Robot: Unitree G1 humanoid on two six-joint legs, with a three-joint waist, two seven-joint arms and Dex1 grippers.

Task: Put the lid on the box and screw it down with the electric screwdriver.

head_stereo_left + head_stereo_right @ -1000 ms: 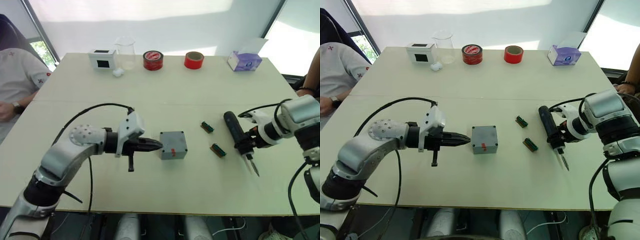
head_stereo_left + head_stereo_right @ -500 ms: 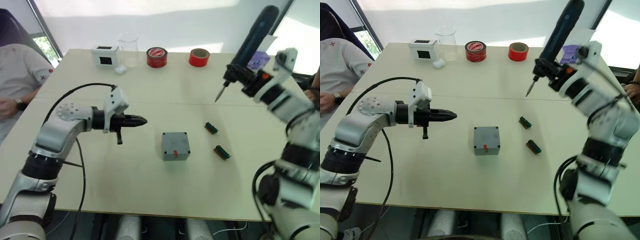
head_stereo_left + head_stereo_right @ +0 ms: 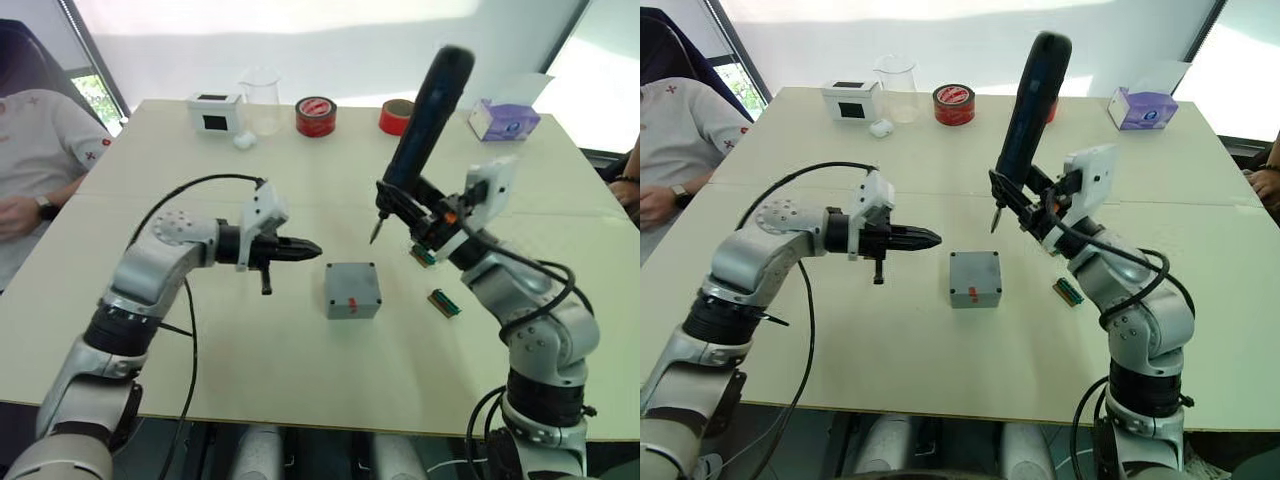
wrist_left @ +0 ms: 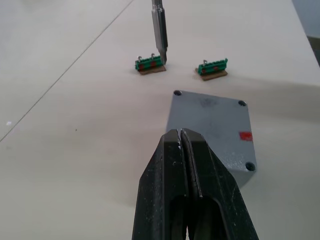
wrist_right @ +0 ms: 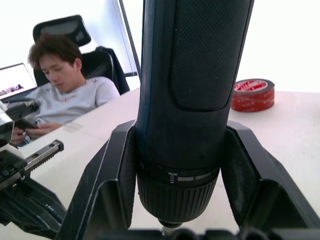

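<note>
Clamping the electric screwdriver (image 3: 1032, 105) by its lower body, the right gripper (image 3: 1028, 205) is seen right of centre in the head views, its black fingers (image 5: 112, 175) closed on both sides of the barrel. The tool is held steeply tilted, its butt pointing to the top of the frame and its thin metal bit (image 3: 994, 217) aimed down, above the table (image 3: 940, 360) and up and to the right of the box (image 3: 974, 279), without touching it. In the left wrist view the bit (image 4: 159, 27) is seen ending by one of the green connectors.

The left gripper (image 3: 308, 248) is held level at centre left of the frame, its fingers pressed together on nothing, the tips pointing toward the box and stopping short of it, slightly higher in the frame.

The grey box is placed at the centre of the table, its red mark (image 3: 350, 304) turned toward the bottom of the frame. A flat top with screw holes at the corners is shown in the left wrist view; whether that is the lid already seated cannot be told.

Two small green connectors (image 3: 443, 303) are laid right of the box. Along the far edge, at the top of the frame, a white box with a black screen (image 3: 851, 100), a clear beaker (image 3: 897, 88), a red tape roll (image 3: 954, 104) and a purple tissue pack (image 3: 1143, 107) are lined up. A seated person (image 3: 680, 140) is seen at upper left.
</note>
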